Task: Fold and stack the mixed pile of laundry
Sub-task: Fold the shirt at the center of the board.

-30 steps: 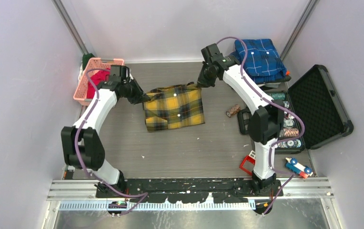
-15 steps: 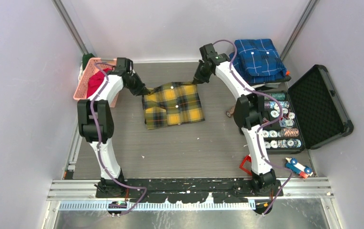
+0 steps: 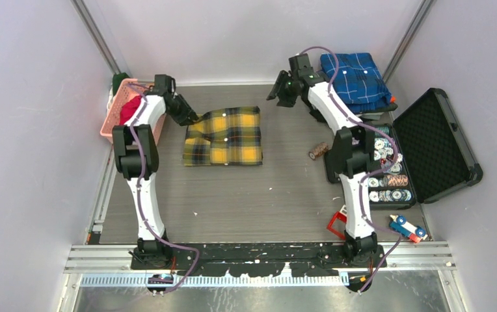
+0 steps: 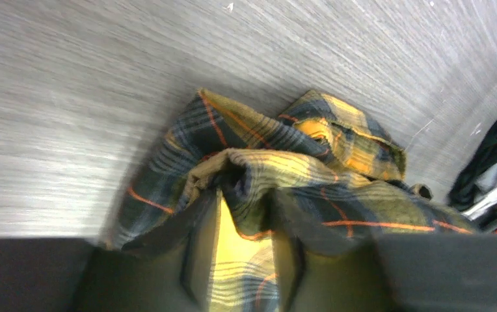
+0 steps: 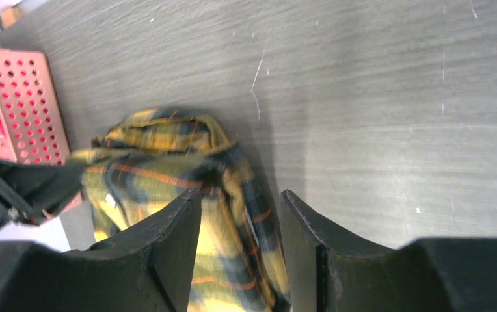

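Pink lattice basket (image 3: 110, 122) sits at the table's (image 3: 265, 195) far left edge. In the far right corner lies a folded blue plaid shirt (image 3: 356, 81). Nearer, there's an open black case (image 3: 444, 146), a brown spool (image 3: 318, 151) just left of it and a toy car (image 3: 408, 227) nearest.

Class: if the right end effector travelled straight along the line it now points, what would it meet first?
Most likely the yellow-and-black plaid shirt, lying ahead of the right end effector; depth is unclear.

- Bunched yellow-and-black plaid shirt (image 4: 265, 162) covered your left tool (image 4: 241, 201) at the fingertips, so its grip was unclear.
- The pink basket (image 3: 111, 120) hid most of the red T-shirt (image 3: 127, 110).
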Controlling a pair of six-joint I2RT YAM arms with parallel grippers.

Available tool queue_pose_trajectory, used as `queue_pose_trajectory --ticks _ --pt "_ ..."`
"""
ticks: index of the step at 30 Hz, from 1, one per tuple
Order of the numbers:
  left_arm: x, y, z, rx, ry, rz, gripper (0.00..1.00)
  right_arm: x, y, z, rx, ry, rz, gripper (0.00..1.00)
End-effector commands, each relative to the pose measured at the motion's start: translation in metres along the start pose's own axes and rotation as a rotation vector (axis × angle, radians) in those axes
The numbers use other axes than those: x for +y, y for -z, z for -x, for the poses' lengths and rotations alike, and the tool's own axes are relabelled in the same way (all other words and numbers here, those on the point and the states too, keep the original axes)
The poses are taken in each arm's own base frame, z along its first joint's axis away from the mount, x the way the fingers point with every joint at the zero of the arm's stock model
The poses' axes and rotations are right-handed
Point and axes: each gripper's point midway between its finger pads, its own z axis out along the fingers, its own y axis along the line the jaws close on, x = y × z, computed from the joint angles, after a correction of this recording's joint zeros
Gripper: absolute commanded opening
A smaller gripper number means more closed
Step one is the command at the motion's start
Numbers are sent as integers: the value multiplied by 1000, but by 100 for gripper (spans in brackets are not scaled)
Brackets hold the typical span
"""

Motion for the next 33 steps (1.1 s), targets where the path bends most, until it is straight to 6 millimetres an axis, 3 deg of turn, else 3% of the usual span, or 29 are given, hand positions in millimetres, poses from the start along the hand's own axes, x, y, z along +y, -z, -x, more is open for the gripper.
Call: queue_pose_trajectory --ticks 1,3,4,6,8,10,11,15,19,22,28,33 --pt "-16 37 38 -112 -16 -43 54 56 84 20 -144 113 170 50" --pt "-24 55 46 -159 -45 -53 87 66 92 3 -128 145 216 47" --pt "-27 63 47 -172 -59 -50 94 68 93 -6 -111 153 223 45" --pt "-29 81 45 -181 -88 -33 98 82 92 -25 -72 179 263 41" --pt "-27 95 32 -191 -117 -5 93 98 87 -42 -37 207 298 36" --pt "-22 110 22 -221 -140 15 80 110 76 -57 10 214 330 29" --pt "-33 121 6 -227 -174 3 74 115 70 -63 35 211 352 25" --pt "-39 135 -41 -234 -265 0 55 137 38 -92 197 224 480 16" --pt "-60 131 -90 -179 -343 -53 46 147 17 -104 303 236 564 11" --pt "-66 119 -116 -130 -376 -70 41 147 -3 -107 327 223 582 10" --pt "-71 83 -153 -18 -424 -108 35 139 -40 -100 315 159 627 10" --pt "-54 43 -161 20 -461 -57 33 130 -67 -83 268 95 657 9"
